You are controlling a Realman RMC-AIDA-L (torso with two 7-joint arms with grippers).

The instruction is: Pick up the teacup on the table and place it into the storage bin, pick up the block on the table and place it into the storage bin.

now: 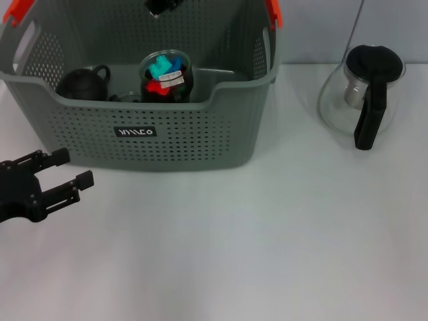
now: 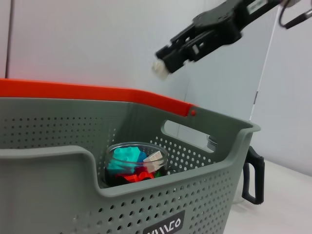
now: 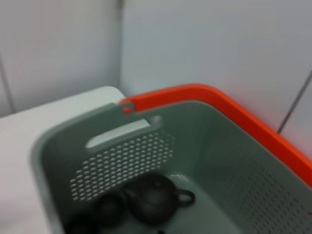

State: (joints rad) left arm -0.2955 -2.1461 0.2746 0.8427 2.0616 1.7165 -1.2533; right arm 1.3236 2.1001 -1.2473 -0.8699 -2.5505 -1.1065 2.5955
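Observation:
The grey-green storage bin (image 1: 200, 144) stands at the back left of the table. In it lies a clear round tub holding turquoise and red blocks (image 1: 166, 72), also seen in the left wrist view (image 2: 134, 161). A small dark teacup (image 3: 109, 207) sits on the bin's floor beside a dark clay teapot (image 3: 156, 197). My right gripper (image 1: 160, 5) hangs above the bin's far side; in the left wrist view my right gripper (image 2: 163, 61) shows high over the rim. My left gripper (image 1: 72, 168) hovers open and empty in front of the bin's left corner.
A glass teapot (image 1: 361, 93) with black lid and handle stands on the table to the right of the bin. The bin's orange handle clips (image 1: 274, 13) mark its upper rim. White table (image 1: 254, 247) stretches in front.

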